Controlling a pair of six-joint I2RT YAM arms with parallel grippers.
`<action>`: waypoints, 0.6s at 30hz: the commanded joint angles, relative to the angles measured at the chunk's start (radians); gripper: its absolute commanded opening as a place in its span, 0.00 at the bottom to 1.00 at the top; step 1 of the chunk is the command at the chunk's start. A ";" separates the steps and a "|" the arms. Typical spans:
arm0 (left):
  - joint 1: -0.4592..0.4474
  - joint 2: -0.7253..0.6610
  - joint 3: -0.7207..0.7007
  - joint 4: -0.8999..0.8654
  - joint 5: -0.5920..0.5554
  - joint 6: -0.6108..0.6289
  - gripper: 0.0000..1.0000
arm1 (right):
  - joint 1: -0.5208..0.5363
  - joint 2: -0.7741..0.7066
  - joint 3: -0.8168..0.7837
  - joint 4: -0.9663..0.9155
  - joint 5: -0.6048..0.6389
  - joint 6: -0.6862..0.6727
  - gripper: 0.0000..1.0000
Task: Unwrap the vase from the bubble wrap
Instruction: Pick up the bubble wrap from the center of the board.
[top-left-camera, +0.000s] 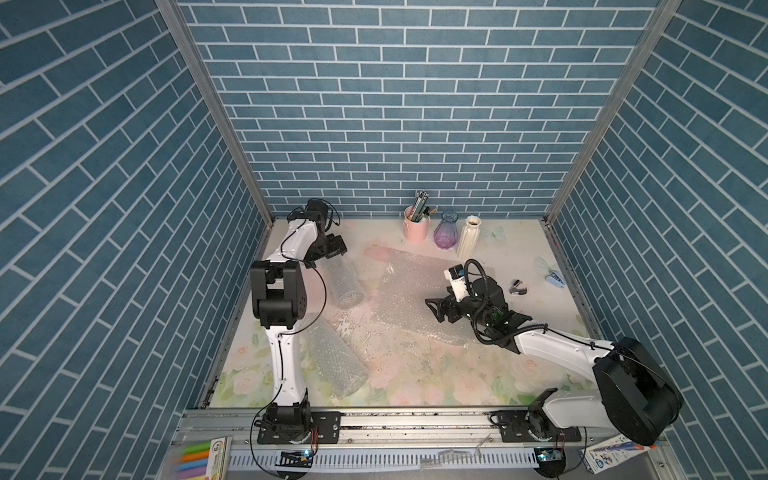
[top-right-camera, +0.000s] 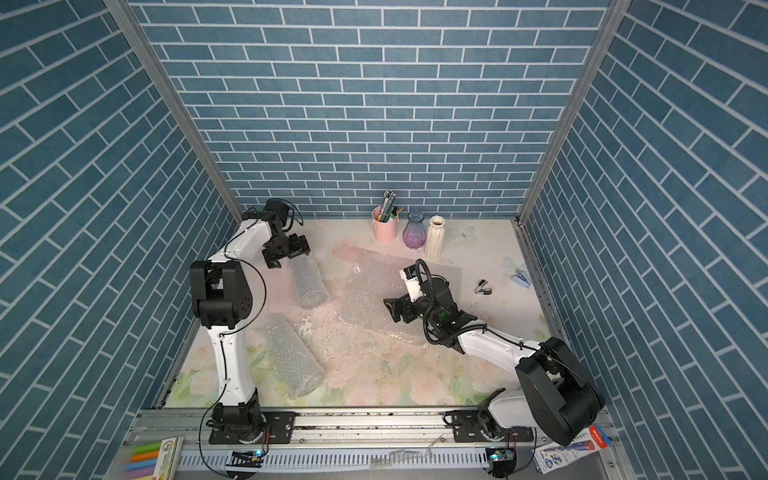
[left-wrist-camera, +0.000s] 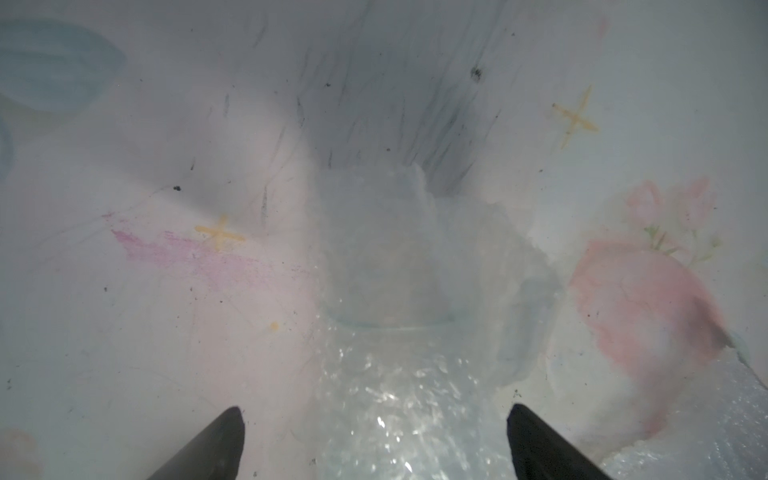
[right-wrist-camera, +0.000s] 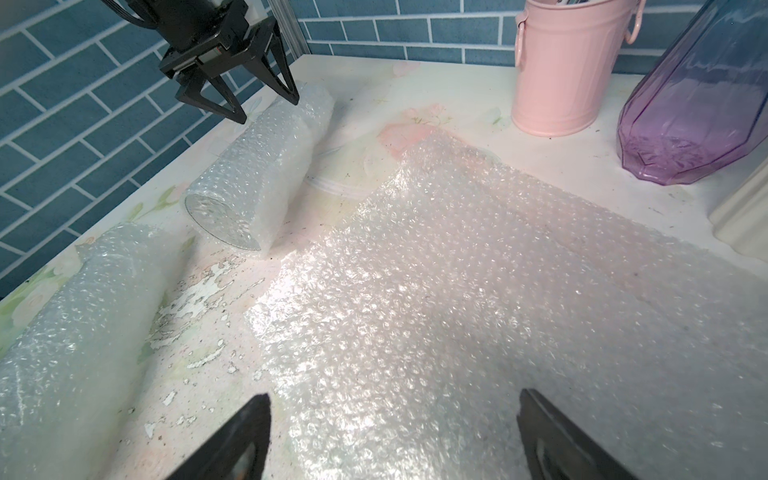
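The wrapped vase (top-left-camera: 344, 284) is laid near the left edge of the table (top-left-camera: 415, 374), its long axis run from the far end, just under the left gripper (right-wrist-camera: 267, 109), toward its nearer glass base. That gripper is spread wide, empty. The right gripper (right-wrist-camera: 394, 399), likewise spread and empty, is hung over a flat sheet (top-left-camera: 415, 291), well apart; the left arm is judged nearer.
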 joint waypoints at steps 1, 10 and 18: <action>-0.002 0.042 0.027 -0.032 0.026 0.015 1.00 | 0.003 0.020 0.034 0.010 -0.024 -0.006 0.93; -0.002 0.096 0.030 0.011 0.067 -0.012 1.00 | 0.005 0.058 0.044 0.015 -0.031 0.002 0.92; -0.002 0.117 0.011 0.044 0.091 -0.015 0.96 | 0.004 0.084 0.058 0.005 -0.024 0.009 0.91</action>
